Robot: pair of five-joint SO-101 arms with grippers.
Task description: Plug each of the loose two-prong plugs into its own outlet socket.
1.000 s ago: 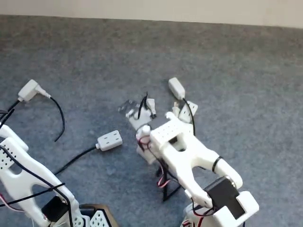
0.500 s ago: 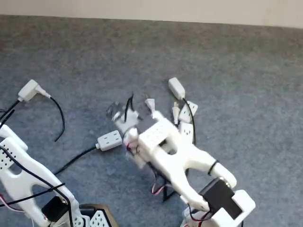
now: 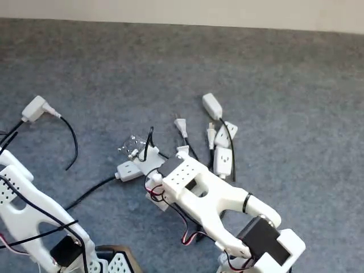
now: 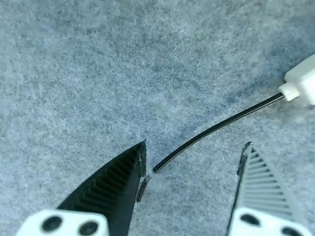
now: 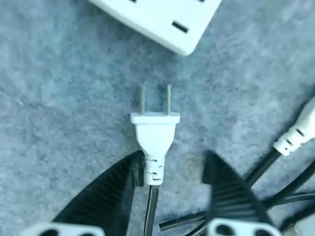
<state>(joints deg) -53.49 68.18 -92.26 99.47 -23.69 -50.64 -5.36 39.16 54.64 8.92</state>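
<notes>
My right gripper (image 5: 174,156) is open around the tail of a white two-prong plug (image 5: 154,132). The plug's strain relief touches one finger, with a gap to the other. Its prongs point at a white outlet socket (image 5: 157,14) just ahead. In the high view this gripper (image 3: 139,152) sits beside that socket (image 3: 132,169). Another loose plug (image 3: 181,124) and a third (image 3: 211,135) lie right of it, near two more sockets (image 3: 223,160) (image 3: 227,132). My left gripper (image 4: 194,147) hangs open over the carpet with a black cord (image 4: 216,128) running between its fingers.
A white adapter (image 3: 212,105) lies behind the socket cluster. Another white plug on a black cord (image 3: 37,108) rests at the far left. Black cords cross the carpet around the right arm (image 3: 216,199). The left arm (image 3: 23,216) stands at the near left corner.
The right arm has swung slightly left. The left arm has not moved.
</notes>
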